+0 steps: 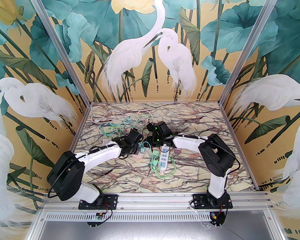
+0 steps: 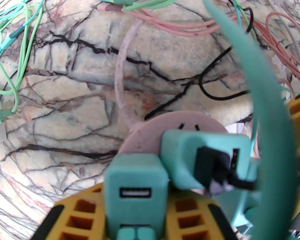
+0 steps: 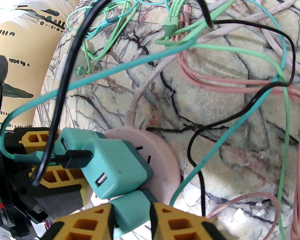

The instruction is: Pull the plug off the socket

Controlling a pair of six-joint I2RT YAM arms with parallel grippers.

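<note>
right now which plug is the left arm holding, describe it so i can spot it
On the marble table, find the round pink socket between the two grippers. Three teal plugs cluster on it; the left gripper clamps the two-port plug. One of its USB ports is empty and the other has a teal cable plugged in, whereas the middle plug carries a black cable and the right gripper grips the third plug.

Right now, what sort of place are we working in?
Probably a staged robot test cell, not a home: aluminium frame around a marble-print tabletop, bird-mural walls, and loose charging cables.
</note>
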